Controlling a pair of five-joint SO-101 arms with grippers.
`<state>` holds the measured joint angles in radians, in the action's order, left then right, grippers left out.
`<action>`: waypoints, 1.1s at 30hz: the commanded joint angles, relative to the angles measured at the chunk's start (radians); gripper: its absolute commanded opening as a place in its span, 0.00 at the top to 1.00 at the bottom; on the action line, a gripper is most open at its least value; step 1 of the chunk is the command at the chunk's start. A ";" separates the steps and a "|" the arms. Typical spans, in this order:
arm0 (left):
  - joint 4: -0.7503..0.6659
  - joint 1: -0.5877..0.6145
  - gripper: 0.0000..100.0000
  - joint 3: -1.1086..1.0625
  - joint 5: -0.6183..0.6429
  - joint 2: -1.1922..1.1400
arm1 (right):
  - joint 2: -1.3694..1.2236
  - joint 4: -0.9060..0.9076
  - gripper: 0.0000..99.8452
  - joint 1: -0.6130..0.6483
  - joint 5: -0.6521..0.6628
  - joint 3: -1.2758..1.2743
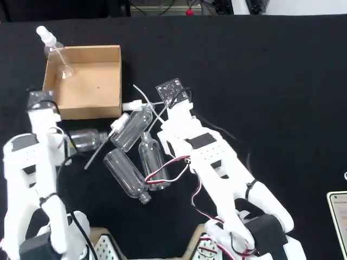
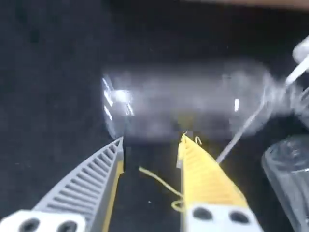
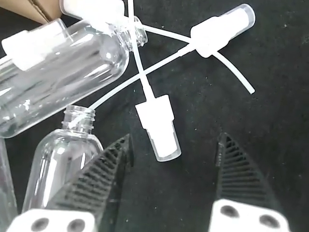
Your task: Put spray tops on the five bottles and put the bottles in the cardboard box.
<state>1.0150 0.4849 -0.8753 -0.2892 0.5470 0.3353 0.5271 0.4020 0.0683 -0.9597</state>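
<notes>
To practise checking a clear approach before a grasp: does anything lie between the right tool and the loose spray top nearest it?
Nothing visible does. The right tool is open, straddling the spray top on the table. Farther off, its thin tube crosses another top's tube.

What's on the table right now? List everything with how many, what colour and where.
cardboard box: one, brown, far left of the table.
bottles: five, clear; four lie uncapped on the table between the arms, and one with a spray top on is at the box's far left corner.
spray tops: four seem loose, white with thin tubes, among the bottles near the box's near right corner.
table: one, black surface.
flat pale object: one, at the table's right edge.
left gripper: grey and yellow fingers, open, facing a lying bottle.
right gripper: black fingers, open, over a loose spray top.
</notes>
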 commanded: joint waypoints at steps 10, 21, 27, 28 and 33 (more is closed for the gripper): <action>-0.153 -0.082 0.82 0.021 0.040 0.095 | 0.044 -0.015 0.74 0.011 0.000 0.007; 0.249 -0.191 0.82 0.286 -0.621 0.083 | 0.044 -0.015 0.74 0.011 0.000 0.007; 0.261 -0.234 0.73 0.252 -0.758 0.032 | 0.044 -0.015 0.74 0.011 0.000 0.007; 0.261 -0.234 0.68 0.248 -0.760 0.011 | 0.044 -0.015 0.74 0.011 0.000 0.007; 0.230 -0.225 0.66 0.280 -0.767 -0.109 | 0.044 -0.015 0.74 0.011 0.000 0.007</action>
<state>1.2697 0.2639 -0.6529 -1.0426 0.5025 0.3353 0.5271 0.4020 0.0683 -0.9597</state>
